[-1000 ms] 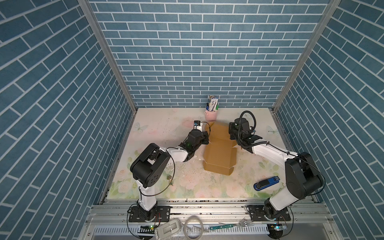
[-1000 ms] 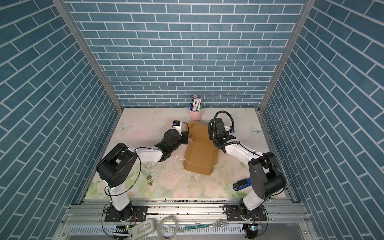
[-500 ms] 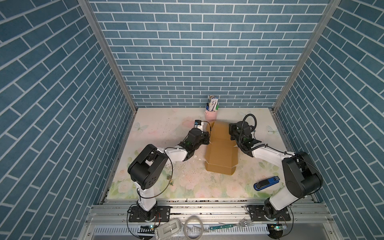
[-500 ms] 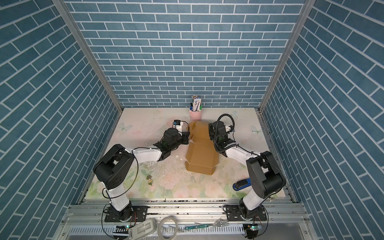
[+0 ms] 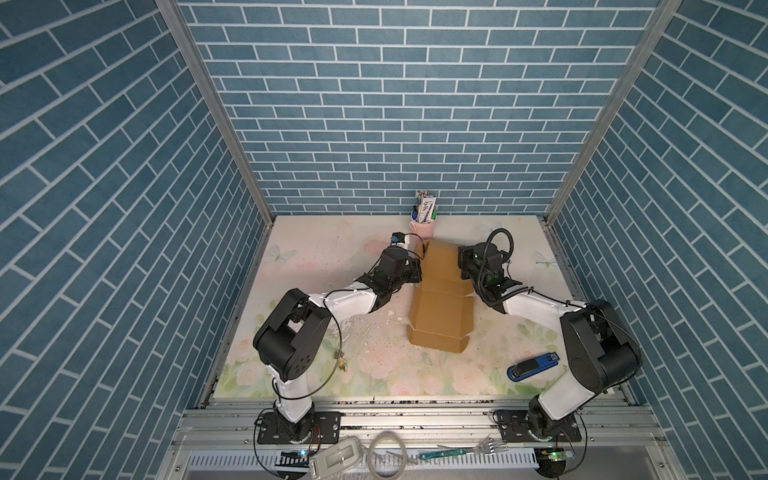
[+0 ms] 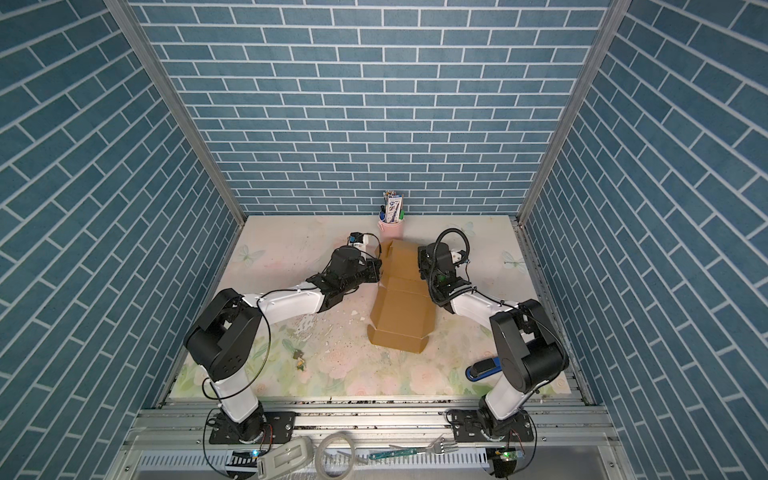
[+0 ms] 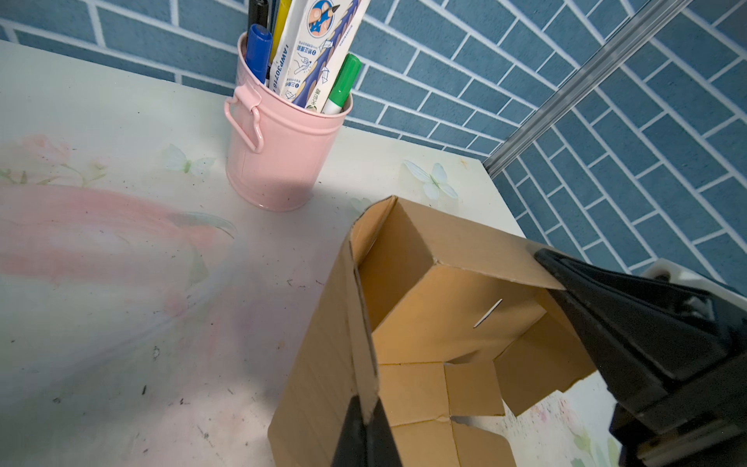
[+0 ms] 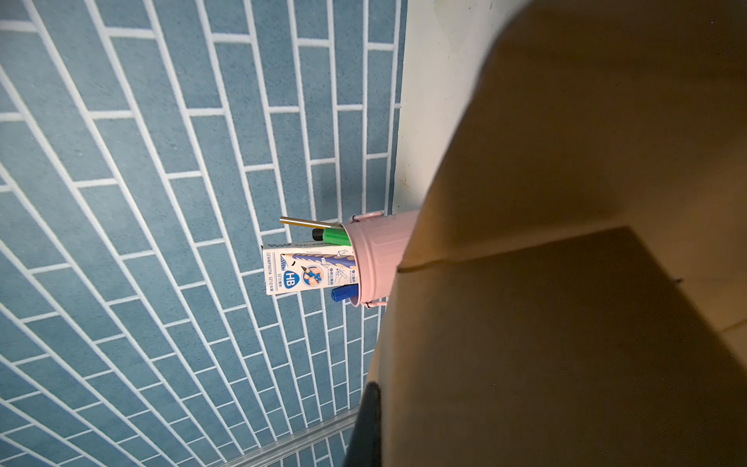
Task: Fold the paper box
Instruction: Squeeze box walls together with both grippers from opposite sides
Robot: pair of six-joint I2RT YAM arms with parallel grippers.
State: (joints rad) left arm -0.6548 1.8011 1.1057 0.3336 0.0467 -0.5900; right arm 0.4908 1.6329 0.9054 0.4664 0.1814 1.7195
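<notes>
The paper box [image 5: 440,320] was already raised at its far end a second ago, and you still have its far side panels stood up and drawn inward. That end reads narrow and tall in both top views. The near end lies on the floral table [image 5: 316,257], mid-table, with the far end just in front of the pink bucket [image 7: 279,149]. Both arms have closed in from either side.

Left gripper [image 7: 366,428]: clenched tight on the upper edge of the left wall, with the cardboard pinched between its fingers.

Right gripper [image 5: 461,266]: clamped on the opposite panel's edge. Its wrist view shows one black finger [image 8: 366,420] against the sheet; the other is hidden behind it.

Materials: the box is plain brown corrugated board, matte, with crease lines, a cut slit and angled flap corners. The bucket is smooth painted metal with a wire-loop handle, and it holds pens.
</notes>
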